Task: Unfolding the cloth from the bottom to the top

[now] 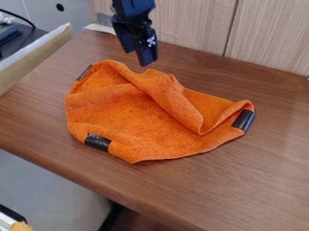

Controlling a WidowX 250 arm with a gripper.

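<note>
1 gripper (136,58), blk., fingers apart, nothing held; above cloth's far edge. 1 cloth (120,108), orange, rumpled, part-folded, on table (265,180); thick fold runs diag. to nr. blk. band (243,120). Risks, est.: (a) pinch too deep, 2 layers caught, fold travels w/ cloth instead of opening; (b) pinch too shallow, edge slips out; (c) low, flat pull, whole cloth drags, fold bunches.

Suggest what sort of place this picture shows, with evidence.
Probably a robot test spot in an office or lab: a black arm's end effector hangs over a wood-grain table, where an orange cloth with black tape at its edges lies crumpled.
</note>
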